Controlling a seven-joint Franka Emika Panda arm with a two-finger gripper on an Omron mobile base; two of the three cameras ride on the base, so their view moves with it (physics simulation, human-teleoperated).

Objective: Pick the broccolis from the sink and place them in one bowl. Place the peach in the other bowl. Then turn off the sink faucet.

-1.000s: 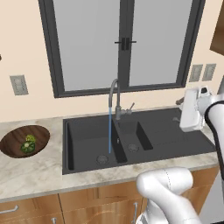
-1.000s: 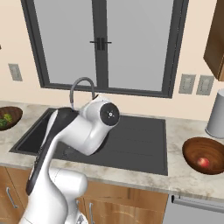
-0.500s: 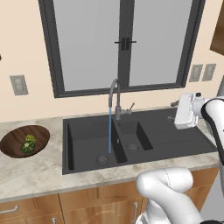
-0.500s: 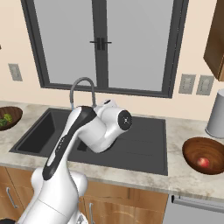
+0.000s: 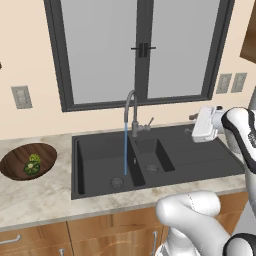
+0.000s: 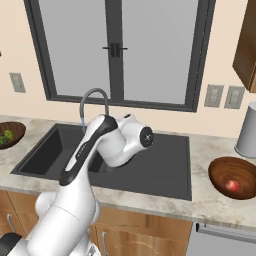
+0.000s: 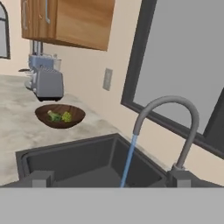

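Water is streaming from the tall grey gooseneck faucet (image 5: 131, 112) into the matte black sink (image 5: 150, 160) as the empty claw (image 5: 192, 123) is hovering right of it, jaws apart.

The green lumpy broccolis (image 5: 33, 164) sat in the brown wooden bowl (image 5: 20, 155) left of the black double-basin sink (image 5: 100, 162); the red-orange round peach (image 6: 231, 185) was in the other wooden bowl (image 6: 220, 170) on its right.

Arm (image 6: 82, 165): glossy white shell of rounded, tubular segments, with a dark grey inset strip along one link and a dark circular cap bearing a small light mark on the bulbous wrist joint (image 6: 145, 137). Hand housing (image 5: 205, 125): boxy and white, trimmed with dark grey at its 11 o'clock edge. Finger tips (image 7: 41, 178): small, squared, dark grey blocks.
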